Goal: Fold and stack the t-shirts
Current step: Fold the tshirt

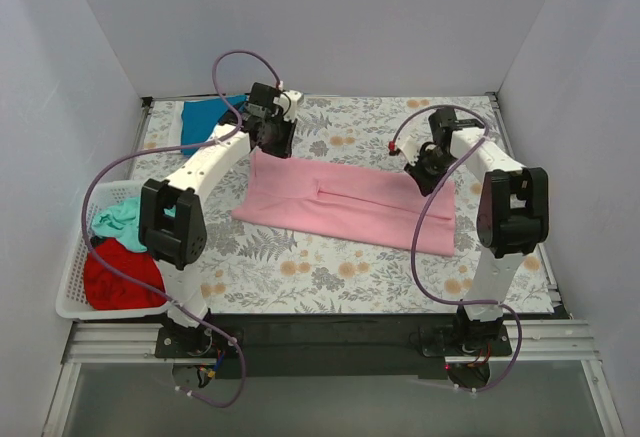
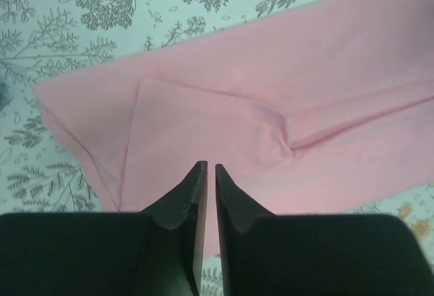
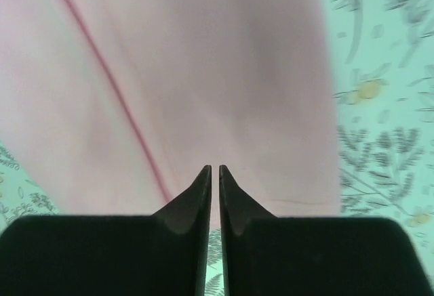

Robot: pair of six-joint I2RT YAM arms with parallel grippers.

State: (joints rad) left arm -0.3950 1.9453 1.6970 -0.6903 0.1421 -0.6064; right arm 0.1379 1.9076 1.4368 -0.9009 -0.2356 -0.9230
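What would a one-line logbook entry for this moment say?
pink shirt: folded into long strip on table | left gripper: shut, at its left end | right gripper: shut, at its right end

Soft, even light falls from above, bright without glare; shadows on the floral tablecloth (image 1: 330, 267) are faint; the top and left wrist views are sharp; the right wrist view is blurred, smearing the pink t-shirt (image 3: 203, 72)

Pink shirt (image 1: 345, 202) on leaf-print tablecloth (image 1: 300, 269)
Cloth pale green, grey leaves, yellow flowers; blue shirt (image 1: 202, 117); white basket (image 1: 70, 307) with red shirt (image 1: 120, 275), mint shirt (image 1: 118, 219).
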